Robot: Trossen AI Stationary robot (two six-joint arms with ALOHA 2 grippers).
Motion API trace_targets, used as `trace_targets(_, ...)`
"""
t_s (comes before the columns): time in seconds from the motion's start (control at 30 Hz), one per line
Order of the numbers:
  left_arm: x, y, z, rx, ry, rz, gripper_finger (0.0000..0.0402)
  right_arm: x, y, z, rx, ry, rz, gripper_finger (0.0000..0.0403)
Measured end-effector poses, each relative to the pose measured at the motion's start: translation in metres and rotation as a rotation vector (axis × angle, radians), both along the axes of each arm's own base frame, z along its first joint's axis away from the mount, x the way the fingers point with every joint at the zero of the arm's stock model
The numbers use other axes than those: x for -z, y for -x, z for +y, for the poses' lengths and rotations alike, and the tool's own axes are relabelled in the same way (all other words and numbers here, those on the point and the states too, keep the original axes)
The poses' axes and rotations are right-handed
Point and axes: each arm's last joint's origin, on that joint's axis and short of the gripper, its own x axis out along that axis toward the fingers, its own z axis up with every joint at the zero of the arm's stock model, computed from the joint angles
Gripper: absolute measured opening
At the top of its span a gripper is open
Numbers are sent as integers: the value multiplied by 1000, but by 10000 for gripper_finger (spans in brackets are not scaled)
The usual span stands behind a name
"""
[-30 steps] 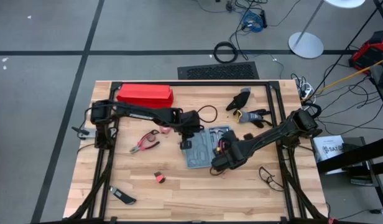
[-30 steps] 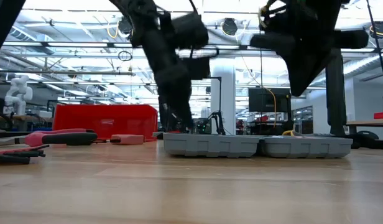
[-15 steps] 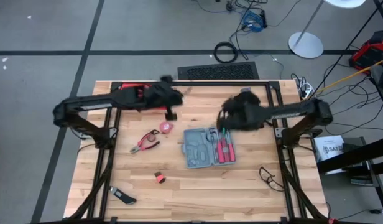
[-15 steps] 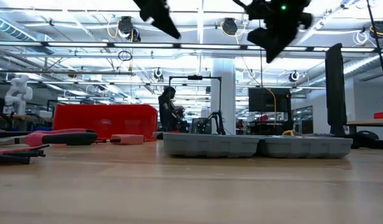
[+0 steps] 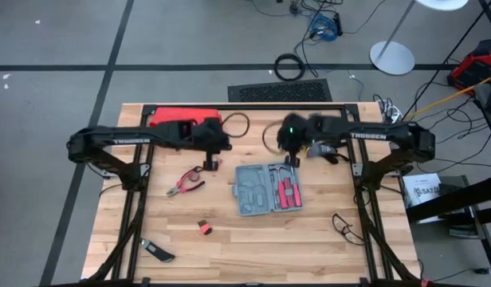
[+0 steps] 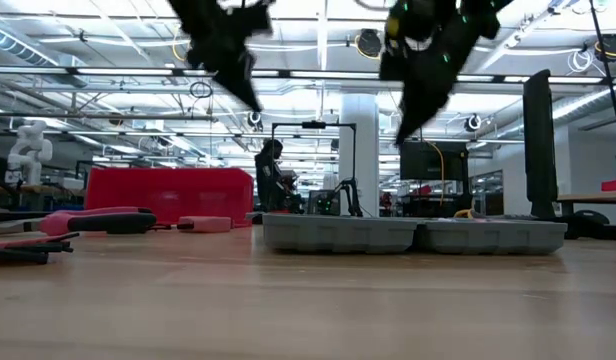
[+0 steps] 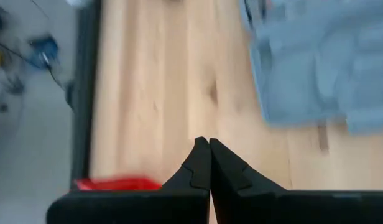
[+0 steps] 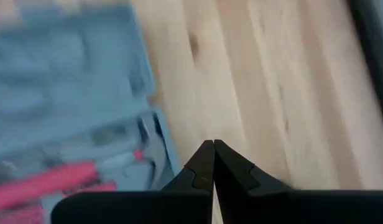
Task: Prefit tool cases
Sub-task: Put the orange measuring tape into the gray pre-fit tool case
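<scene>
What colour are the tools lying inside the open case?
The tools in the tool case have red handles, clearest in the high view.

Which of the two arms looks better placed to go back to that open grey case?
Probably the right. Its shut gripper hangs just beyond the tool case, near the red-handled tools; the left gripper, also shut, hangs farther off to the side.

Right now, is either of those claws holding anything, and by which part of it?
Nothing is held. The left claw and the right claw are both shut on nothing, raised above the table, apart from the open tool case.
</scene>
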Motion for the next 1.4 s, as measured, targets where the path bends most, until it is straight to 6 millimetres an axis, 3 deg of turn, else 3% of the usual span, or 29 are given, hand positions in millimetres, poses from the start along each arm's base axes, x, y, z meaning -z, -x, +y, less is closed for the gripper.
trace_targets(0.13, 35, 9, -4, -68, 36, 96, 0, 28, 7, 15, -15, -10, 35, 0)
trace_targets(0.27, 56, 20, -7, -132, 57, 182, 0, 32, 12, 23, -16, -11, 3, 0)
trace_targets(0.37, 67, 24, -10, -162, 95, 200, 9, 24, 14, 25, -24, -3, -35, 0)
trace_targets(0.67, 71, 24, -11, -274, 117, 179, 117, 8, 9, 18, -129, 70, -192, 5)
trace_targets(0.87, 84, 19, -4, -432, 54, 193, 178, 7, 8, 14, -133, 89, -215, 48)
trace_targets(1.0, 91, 20, -3, -453, 73, 250, 189, 6, 7, 12, -126, 94, -234, 92)
trace_targets(1.17, 95, 25, -13, -332, 120, 362, 189, 4, 5, 12, -105, 87, -268, 141)
trace_targets(1.4, 109, 30, -16, -328, 164, 406, 189, 4, 4, 12, -95, 81, -269, 170)
